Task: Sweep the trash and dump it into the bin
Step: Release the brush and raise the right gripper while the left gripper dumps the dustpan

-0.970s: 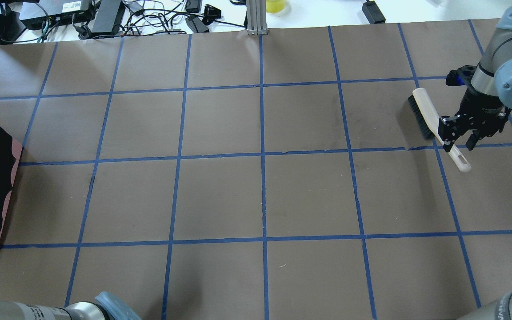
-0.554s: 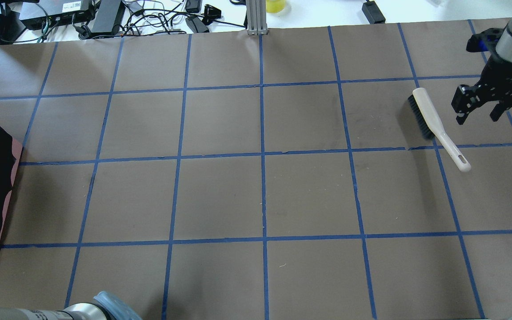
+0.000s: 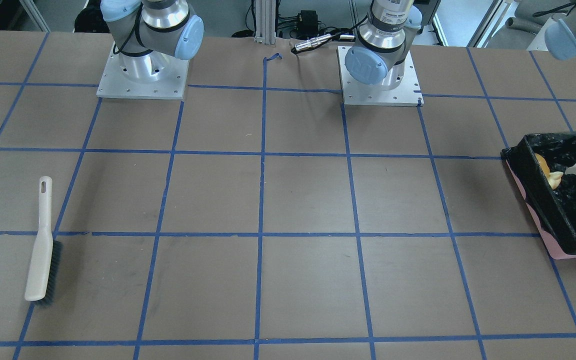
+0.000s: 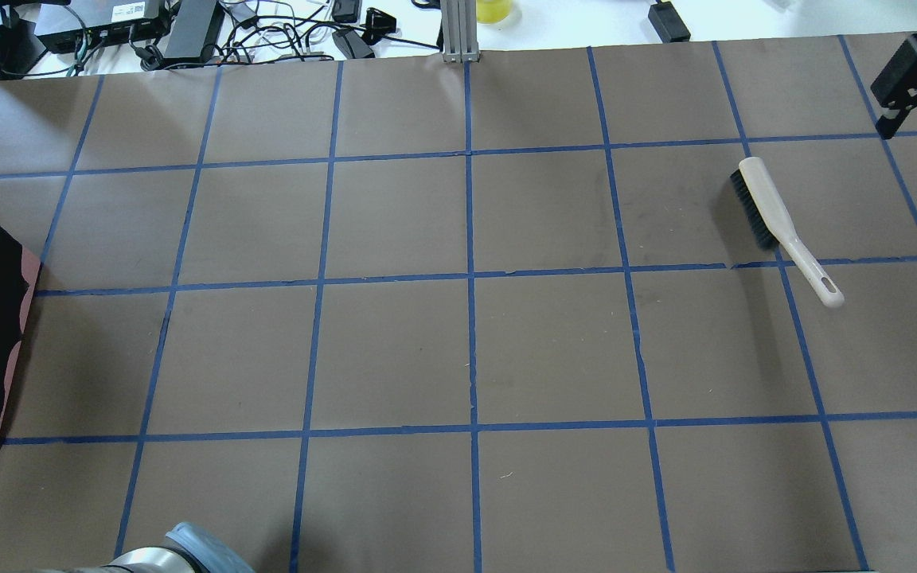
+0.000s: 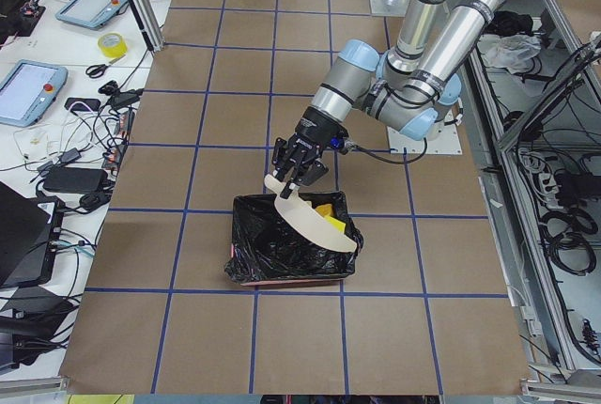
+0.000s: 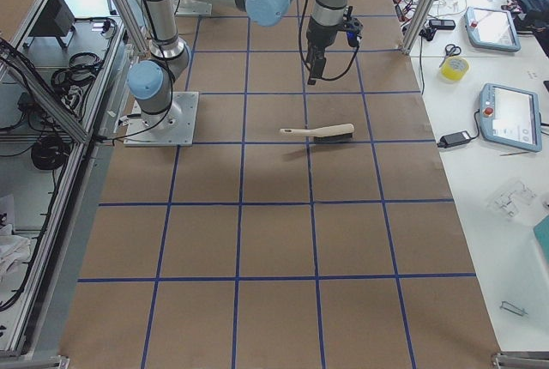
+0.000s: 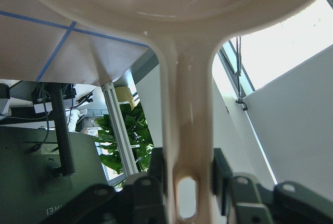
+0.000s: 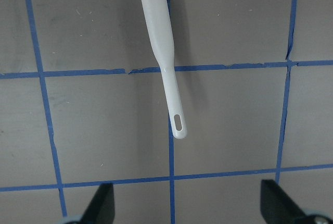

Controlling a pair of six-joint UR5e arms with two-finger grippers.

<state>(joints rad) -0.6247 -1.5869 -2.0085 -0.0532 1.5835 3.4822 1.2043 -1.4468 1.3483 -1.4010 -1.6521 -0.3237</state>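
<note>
Nearly done, I judge: trash (image 3: 543, 167) lies in the bin (image 3: 522, 172) at the front view's right edge. My left gripper (image 7: 187, 168) clamps the tipped dustpan (image 5: 317, 225) above it. My right gripper (image 8: 188, 208) hangs open, and the brush (image 3: 43, 250) rests lower left on the bench (image 3: 308, 200). Only setting the dustpan down remains.

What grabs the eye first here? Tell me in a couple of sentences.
The left gripper clamps a beige dustpan, tilted over the black-lined pink bin at the table's left end, with trash visible inside. Far across the table, a brush lies flat by itself, and the right gripper hangs open, clear of it.
</note>
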